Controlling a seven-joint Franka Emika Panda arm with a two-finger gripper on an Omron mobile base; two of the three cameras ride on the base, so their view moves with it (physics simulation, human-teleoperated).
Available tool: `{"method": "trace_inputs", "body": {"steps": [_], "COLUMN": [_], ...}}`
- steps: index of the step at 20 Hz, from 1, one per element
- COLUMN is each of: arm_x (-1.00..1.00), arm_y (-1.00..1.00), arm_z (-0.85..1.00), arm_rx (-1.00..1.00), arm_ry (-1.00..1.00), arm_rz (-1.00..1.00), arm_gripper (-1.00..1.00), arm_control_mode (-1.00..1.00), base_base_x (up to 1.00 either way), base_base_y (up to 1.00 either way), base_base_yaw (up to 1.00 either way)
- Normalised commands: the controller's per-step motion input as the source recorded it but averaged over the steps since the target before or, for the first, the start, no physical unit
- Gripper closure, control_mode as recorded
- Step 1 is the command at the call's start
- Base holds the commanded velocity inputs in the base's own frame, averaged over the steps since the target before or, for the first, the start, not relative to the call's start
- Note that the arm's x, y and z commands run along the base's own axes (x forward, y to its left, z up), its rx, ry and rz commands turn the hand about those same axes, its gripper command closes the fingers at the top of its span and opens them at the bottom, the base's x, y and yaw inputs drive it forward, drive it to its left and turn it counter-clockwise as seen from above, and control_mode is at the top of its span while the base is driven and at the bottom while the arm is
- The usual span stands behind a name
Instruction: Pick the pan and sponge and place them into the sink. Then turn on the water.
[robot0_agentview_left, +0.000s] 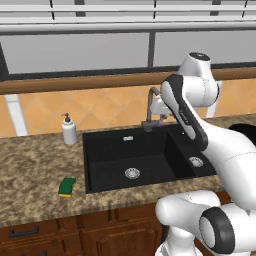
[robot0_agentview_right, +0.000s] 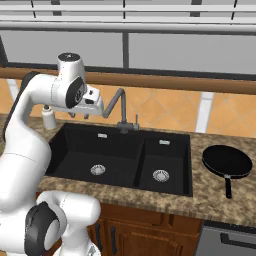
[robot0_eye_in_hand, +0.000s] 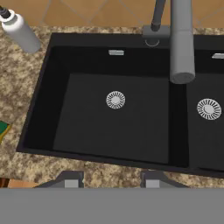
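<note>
End effector (robot0_eye_in_hand: 113, 179): open, empty, above the sink (robot0_agentview_left: 100, 137).
Pan (robot0_agentview_right: 227, 162): on the counter (robot0_agentview_right: 210, 192), right of the sink.
Sponge (robot0_agentview_left: 67, 187): on the counter, left of the sink.

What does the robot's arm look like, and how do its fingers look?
The arm is made of glossy white rounded segments with dark grey to black bands and round caps at the joints. No cables show. The gripper ends in two small dark grey blocky fingers with lighter grey pads.
</note>
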Motion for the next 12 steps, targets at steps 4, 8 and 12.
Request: {"method": "trace_inputs", "body": {"steps": [4,8,12], "arm_x": [0.0,0.0,0.0], "arm_y": [-0.6,-1.0,-1.0], "arm_z": [0.0,-0.03,-0.08], "arm_rx": [0.0,-0.01,-0.01], "arm_ry": [0.0,0.02,0.05], "arm_rz": [0.0,-0.02,-0.04], "arm_gripper": [-1.0,-1.0,-1.0], "arm_control_mode": [-1.0,-1.0,-1.0], "base_base_x": [0.0,0.0,0.0], "base_base_y": [0.0,0.0,0.0], "base_base_yaw": [0.0,0.0,0.0]}}
